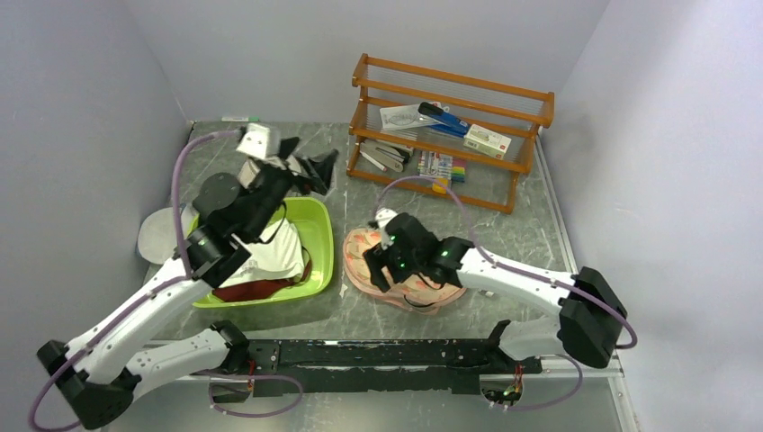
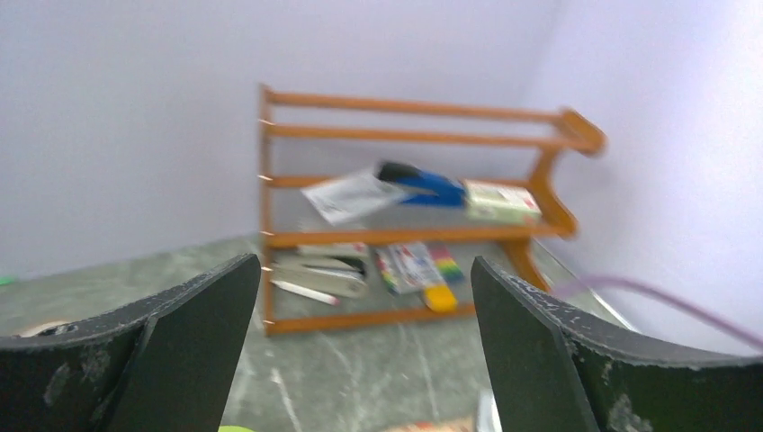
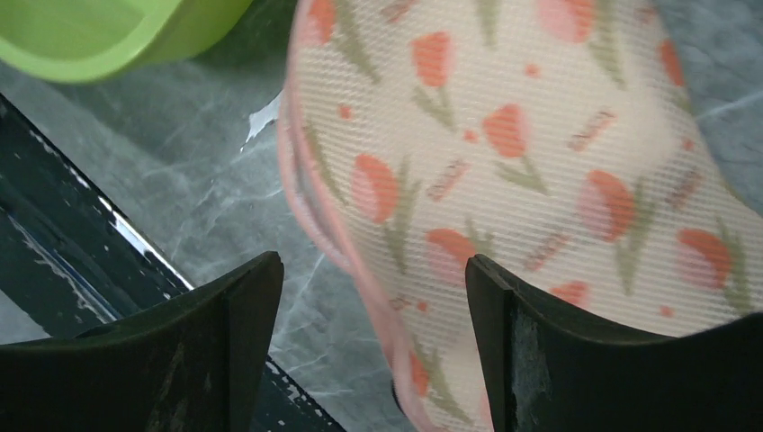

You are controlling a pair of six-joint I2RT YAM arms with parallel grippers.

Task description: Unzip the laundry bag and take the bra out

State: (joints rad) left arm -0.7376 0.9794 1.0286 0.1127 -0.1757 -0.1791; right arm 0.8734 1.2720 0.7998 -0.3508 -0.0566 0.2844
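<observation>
From above, the laundry bag [image 1: 360,250] is seen flat on the tabletop [image 1: 531,225], right of a green basin [image 1: 324,225], under the right hand [image 1: 376,268]. Left wrist — the left hand [image 2: 366,265] is spread wide, empty. Right wrist — jaws are parted over the bag's rim.

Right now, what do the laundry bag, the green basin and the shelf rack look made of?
Laundry bag: soft woven mesh fabric, matte, fine grid visible under the tulip print. Green basin: likely plastic, smooth with a slight sheen. Shelf rack: seemingly wood, orange-brown varnished rails.
</observation>
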